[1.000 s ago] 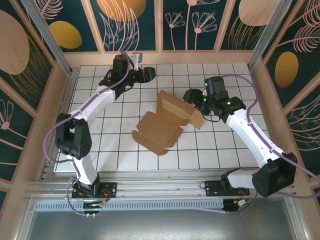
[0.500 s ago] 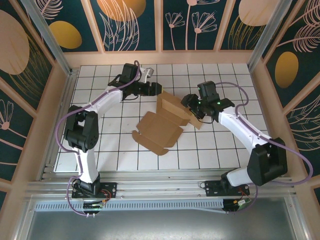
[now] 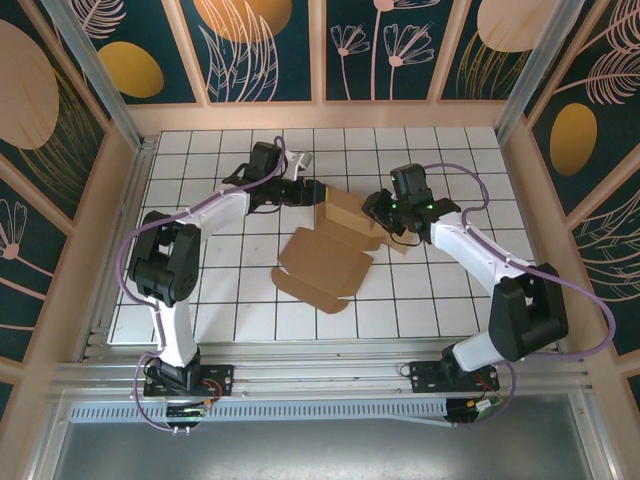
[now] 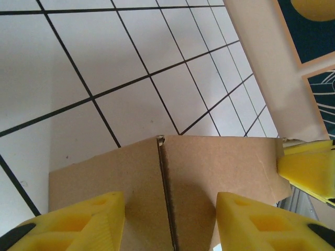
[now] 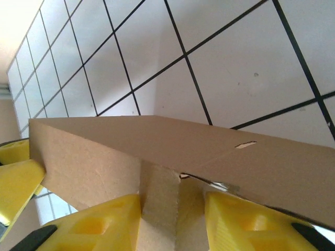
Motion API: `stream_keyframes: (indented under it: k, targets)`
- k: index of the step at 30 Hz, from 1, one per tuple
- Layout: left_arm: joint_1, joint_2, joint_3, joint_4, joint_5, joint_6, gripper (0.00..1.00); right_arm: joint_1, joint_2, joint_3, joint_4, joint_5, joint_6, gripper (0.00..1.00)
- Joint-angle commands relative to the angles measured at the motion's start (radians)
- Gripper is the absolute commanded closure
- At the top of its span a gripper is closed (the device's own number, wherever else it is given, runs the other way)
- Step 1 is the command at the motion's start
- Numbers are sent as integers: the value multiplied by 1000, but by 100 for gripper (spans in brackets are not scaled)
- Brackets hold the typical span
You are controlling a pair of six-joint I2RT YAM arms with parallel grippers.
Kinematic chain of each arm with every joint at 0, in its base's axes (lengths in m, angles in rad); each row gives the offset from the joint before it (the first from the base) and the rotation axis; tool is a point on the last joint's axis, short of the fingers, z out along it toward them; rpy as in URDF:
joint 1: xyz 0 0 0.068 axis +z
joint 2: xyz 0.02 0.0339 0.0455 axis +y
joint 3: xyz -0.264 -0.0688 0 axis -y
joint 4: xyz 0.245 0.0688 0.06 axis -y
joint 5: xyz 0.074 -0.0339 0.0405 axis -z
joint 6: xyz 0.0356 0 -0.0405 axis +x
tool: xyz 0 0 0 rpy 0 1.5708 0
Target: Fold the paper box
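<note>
**Top external view: both grippers meet at the raised rear panel of the paper box**

Seen from above, the paper box [image 3: 322,262] lies part-folded near the middle of the gridded table [image 3: 200,290]. Its wide flat panel is spread toward the arm bases, and a shorter panel stands up along the far side. The left gripper [image 3: 313,190] reaches in against one end of that raised panel. The right gripper [image 3: 377,210] comes in at the opposite end, so the cardboard sits between the two hands.

From the left wrist, the two yellow fingers [image 4: 78,225] are partly open. A brown panel with an upright crease fills the space between and just ahead of them. One finger of the other hand [image 4: 309,170] shows at the panel's far corner, off to the side. White squares of the table stretch beyond the panel's top edge.

From the right wrist, the yellow fingers [image 5: 251,225] stand apart with a narrow strip of cardboard in the gap. I cannot tell whether the pads bear on it. A long cardboard edge with a small slot runs across just past the fingertips.
</note>
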Motion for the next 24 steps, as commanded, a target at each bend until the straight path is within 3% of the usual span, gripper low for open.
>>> stream_keyframes:
  k: [1, 9, 14, 16, 24]
  targets:
    - [-42, -59, -54, 64, -56, -69, 48, -11, 37, 35, 29, 35, -89, 63]
    - [-92, -164, -168, 282, -172, -215, 43, -42, 69, 82, 15, 69, -223, 63]
    - [-97, -210, -168, 204, -391, -149, 35, -57, 66, 62, 22, 62, -243, 65]
    - [-98, -210, -145, 160, -430, -125, 32, -57, 57, 48, 30, 52, -239, 65]
    - [-98, -120, -93, 153, -260, -254, 31, -54, 22, 11, 46, 23, -215, 66]
